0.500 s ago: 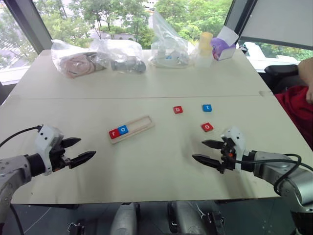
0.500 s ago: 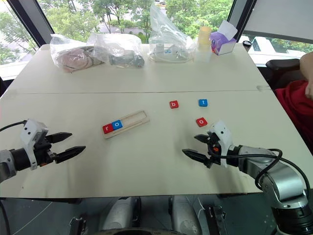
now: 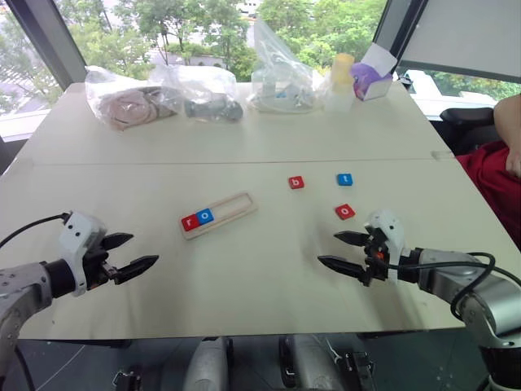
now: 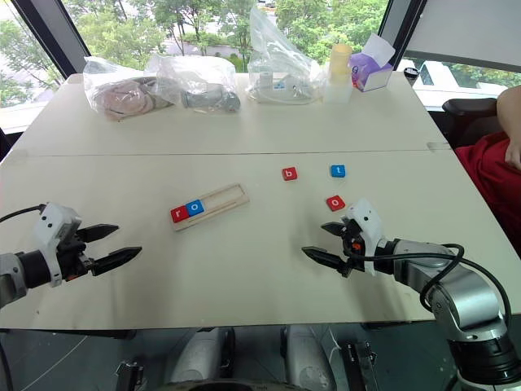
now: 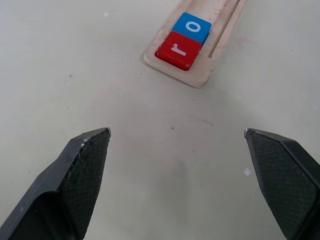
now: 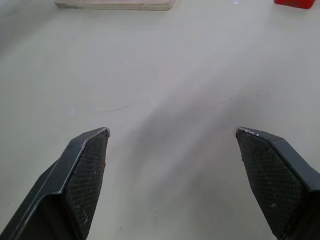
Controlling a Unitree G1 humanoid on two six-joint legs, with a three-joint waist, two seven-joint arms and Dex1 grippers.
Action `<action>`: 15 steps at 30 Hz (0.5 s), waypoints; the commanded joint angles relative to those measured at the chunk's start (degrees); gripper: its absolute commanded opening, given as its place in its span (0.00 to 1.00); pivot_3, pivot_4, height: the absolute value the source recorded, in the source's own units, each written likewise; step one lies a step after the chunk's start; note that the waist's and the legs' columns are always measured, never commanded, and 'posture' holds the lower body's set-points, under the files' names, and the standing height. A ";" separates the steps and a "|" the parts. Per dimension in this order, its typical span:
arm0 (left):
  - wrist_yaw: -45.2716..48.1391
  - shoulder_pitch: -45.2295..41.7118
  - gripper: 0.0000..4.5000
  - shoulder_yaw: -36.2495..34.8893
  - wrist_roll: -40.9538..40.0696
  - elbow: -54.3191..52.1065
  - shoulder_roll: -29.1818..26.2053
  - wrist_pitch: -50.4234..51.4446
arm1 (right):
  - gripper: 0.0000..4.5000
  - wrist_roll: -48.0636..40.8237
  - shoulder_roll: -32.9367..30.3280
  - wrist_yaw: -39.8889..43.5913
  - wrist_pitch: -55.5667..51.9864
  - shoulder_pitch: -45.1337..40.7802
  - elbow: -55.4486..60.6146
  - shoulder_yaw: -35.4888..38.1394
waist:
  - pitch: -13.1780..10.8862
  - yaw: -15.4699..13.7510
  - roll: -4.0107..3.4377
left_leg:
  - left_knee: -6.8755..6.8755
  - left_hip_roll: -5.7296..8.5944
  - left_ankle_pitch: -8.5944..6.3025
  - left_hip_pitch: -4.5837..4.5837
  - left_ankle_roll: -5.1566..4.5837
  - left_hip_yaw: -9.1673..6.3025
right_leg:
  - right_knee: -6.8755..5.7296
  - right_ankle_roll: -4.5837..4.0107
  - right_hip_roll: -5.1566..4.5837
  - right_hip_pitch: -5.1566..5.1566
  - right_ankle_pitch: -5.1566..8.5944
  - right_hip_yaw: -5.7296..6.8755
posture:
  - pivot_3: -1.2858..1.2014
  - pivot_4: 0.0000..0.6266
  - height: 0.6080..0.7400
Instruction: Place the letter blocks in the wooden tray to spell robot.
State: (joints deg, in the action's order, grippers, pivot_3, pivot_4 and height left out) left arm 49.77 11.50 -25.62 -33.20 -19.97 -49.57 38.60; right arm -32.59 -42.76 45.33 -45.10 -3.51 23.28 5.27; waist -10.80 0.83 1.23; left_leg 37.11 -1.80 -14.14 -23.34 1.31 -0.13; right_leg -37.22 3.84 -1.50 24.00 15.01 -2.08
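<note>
Tiles await: wooden tray (image 3: 218, 214), holding r and o, lies ahead of the open left gripper (image 3: 135, 254); red o block (image 3: 345, 212) sits just beyond the open right gripper (image 3: 345, 252). Light, rigid, thin, likely best pinched across opposite edges.

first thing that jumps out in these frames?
The wooden tray at the table's centre, with a red r and blue o seated at its left end and the rest of it empty. To its right lie three loose tiles: red b, blue t, red o. Both grippers, left and right, hover open and empty near the table's front edge.
</note>
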 commanded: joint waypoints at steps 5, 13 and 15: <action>0.40 -0.48 1.00 -2.43 0.46 -0.61 -1.49 -0.89 | 0.92 0.77 -1.45 1.77 0.91 -2.98 -2.48 -0.29 | 0.00 0.01 0.00 | 0.01 0.01 0.00 0.01 0.00 0.03 | -0.01 0.00 0.01 0.00 0.00 -0.04 | 0.52 0.24 1.00; 5.18 -9.78 1.00 9.45 6.78 7.35 -4.63 -6.83 | 0.92 -2.83 5.27 -1.22 -3.59 -6.47 6.80 -7.83 | 0.00 -0.08 0.00 | -0.03 0.00 0.00 0.00 0.00 0.15 | -0.07 0.00 0.10 0.06 0.00 -0.06 | 0.52 0.24 1.00; 6.35 -14.05 1.00 13.92 9.88 11.43 -4.28 -9.88 | 0.92 -2.90 7.33 -2.75 -4.58 -7.07 8.51 -9.86 | 0.00 -0.16 0.00 | 0.00 0.01 0.00 -0.03 0.00 0.15 | -0.09 0.00 0.15 0.08 -0.01 -0.02 | 0.52 0.24 1.00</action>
State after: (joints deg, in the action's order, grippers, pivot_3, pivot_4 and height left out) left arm 54.98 -0.63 -14.22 -25.79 -10.84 -53.60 31.75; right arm -34.50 -36.05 43.83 -49.06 -9.76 28.84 -4.10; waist -10.79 0.68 1.24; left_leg 37.11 -1.79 -14.14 -23.38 1.30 0.05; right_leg -37.30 3.84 -1.36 24.09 15.00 -2.12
